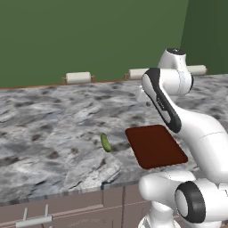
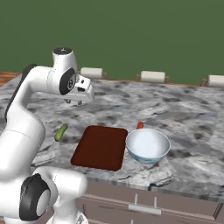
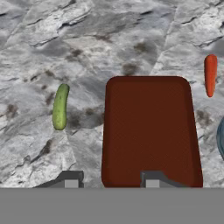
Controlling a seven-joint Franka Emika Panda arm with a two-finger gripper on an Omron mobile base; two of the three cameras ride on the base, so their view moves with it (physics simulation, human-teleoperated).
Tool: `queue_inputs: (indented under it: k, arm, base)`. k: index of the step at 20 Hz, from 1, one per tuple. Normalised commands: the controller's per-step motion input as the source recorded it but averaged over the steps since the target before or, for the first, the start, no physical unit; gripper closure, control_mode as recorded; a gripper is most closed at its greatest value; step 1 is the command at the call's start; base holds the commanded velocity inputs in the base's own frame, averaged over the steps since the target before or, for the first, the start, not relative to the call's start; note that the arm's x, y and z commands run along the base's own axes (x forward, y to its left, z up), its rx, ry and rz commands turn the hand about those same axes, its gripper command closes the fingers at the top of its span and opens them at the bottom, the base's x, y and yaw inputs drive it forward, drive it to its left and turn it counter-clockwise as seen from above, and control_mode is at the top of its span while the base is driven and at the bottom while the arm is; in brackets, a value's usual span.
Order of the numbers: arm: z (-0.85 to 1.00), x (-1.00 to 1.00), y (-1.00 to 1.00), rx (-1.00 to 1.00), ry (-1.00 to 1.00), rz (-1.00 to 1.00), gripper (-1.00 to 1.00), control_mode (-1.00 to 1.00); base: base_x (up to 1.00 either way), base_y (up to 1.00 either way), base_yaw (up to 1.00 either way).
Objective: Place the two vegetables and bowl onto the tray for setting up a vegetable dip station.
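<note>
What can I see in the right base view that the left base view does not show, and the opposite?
The right base view alone has the pale bowl standing just beside the tray, and the tip of the red vegetable behind the bowl. The left base view alone has the arm's upper link crossing in front of the tray's far corner. Both share the brown tray, which carries nothing, the green vegetable lying on the counter apart from the tray, and the paper rolls along the back edge.

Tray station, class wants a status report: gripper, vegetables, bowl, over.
Gripper open, holding nothing, above the counter. Tray bare. Cucumber on its left, red vegetable and bowl on its right, all on the counter. Nothing in the way.
</note>
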Motion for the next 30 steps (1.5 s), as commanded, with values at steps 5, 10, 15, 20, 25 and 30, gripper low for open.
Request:
queue_inputs:
  k: [5,10,15,20,25,30]
  arm:
    - [0.00,0.10,-0.13,0.00,0.00,0.00,-1.00,-1.00]
    - [0.00,0.46,-0.25,0.00,0.08,0.00,-1.00,-1.00]
    - [0.00,0.68,-0.31,-0.01,0.14,0.00,-1.00,-1.00]
    - [-0.03,0.65,-0.47,0.00,0.13,0.00,-1.00,-1.00]
    - [-0.08,0.65,-0.54,0.00,0.12,0.00,-1.00,-1.00]
    - [-0.24,0.67,-0.51,0.00,0.07,0.00,-1.00,-1.00]
  base:
    - [0.00,0.00,0.00]
    - [0.00,0.00,0.00]
    - [0.00,0.00,0.00]
    - [0.00,0.00,0.00]
    - [0.00,0.00,0.00]
    - [0.00,0.00,0.00]
